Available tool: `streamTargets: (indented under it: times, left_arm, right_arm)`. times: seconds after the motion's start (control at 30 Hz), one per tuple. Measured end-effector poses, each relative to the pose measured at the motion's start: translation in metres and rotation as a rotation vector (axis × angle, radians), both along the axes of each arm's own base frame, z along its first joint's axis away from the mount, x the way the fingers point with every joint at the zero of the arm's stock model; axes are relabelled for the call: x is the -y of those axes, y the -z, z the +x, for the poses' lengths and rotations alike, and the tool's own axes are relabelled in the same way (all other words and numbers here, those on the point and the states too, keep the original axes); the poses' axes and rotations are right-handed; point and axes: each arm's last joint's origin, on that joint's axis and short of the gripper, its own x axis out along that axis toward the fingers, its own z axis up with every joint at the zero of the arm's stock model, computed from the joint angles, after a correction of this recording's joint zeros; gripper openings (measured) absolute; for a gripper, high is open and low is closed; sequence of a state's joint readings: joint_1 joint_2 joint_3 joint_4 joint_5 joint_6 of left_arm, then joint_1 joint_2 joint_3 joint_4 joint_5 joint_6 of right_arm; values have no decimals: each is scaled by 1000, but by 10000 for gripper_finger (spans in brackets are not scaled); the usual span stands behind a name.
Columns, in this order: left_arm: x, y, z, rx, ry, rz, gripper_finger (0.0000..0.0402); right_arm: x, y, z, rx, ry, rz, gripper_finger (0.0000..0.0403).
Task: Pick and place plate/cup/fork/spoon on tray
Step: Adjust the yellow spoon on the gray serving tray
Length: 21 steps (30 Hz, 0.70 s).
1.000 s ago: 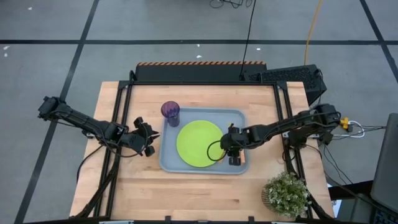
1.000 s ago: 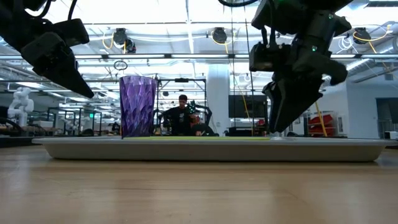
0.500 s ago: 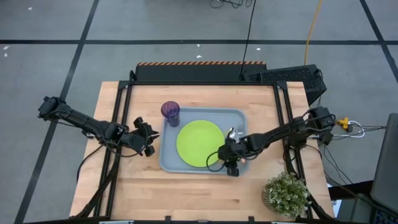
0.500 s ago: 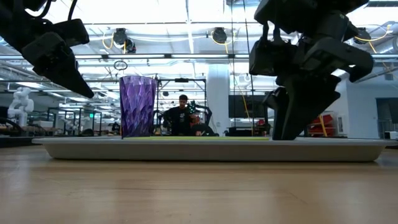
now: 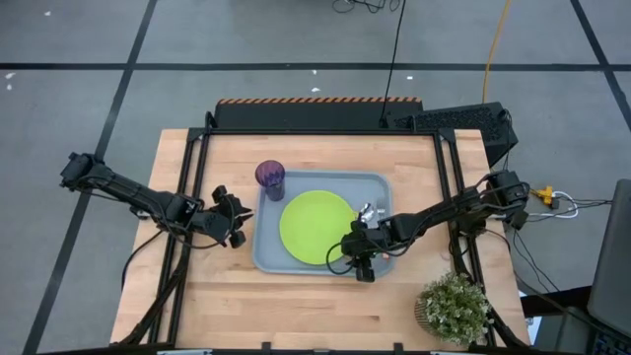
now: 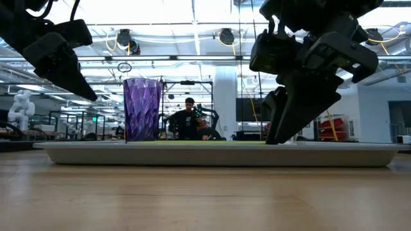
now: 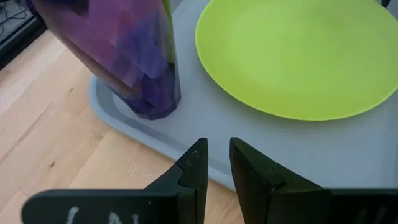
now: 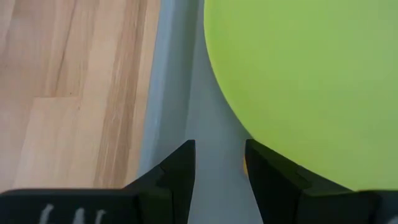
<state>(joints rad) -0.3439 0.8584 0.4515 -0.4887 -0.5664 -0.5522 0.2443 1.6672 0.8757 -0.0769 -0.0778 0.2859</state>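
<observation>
You see the lime-green plate (image 5: 316, 228) lying flat mid-tray (image 5: 264, 258), the purple cup (image 5: 270, 177) upright at its far-left corner. The right end effector (image 5: 360, 258), fingers apart, hovers near the plate's right edge; the left end effector (image 5: 235, 219), fingers slightly apart, waits left of the tray.

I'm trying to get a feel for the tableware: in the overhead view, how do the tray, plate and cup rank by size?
Largest to smallest:
1. The tray, a wide rectangle.
2. The plate, filling about half of it.
3. The cup, clearly smallest.

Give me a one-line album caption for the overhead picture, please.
Lime-green plate and purple cup sit on the grey-blue tray; right gripper hovers at its near edge, left gripper waits beside it.
</observation>
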Motion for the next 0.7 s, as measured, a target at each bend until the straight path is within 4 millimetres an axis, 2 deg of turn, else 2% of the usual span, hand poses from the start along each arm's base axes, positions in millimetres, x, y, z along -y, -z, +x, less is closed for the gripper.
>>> streamTargets:
  times: [0.17,0.5,0.7]
  left_arm:
    - [0,0,0,0,0,0,72]
    - [0,0,0,0,0,-1,72]
    - [0,0,0,0,0,0,72]
  right_arm:
    - [0,1,0,-1,-2,-5,134]
    - [-1,18,3,-61,13,12,134]
    - [-1,14,-1,-100,23,65,134]
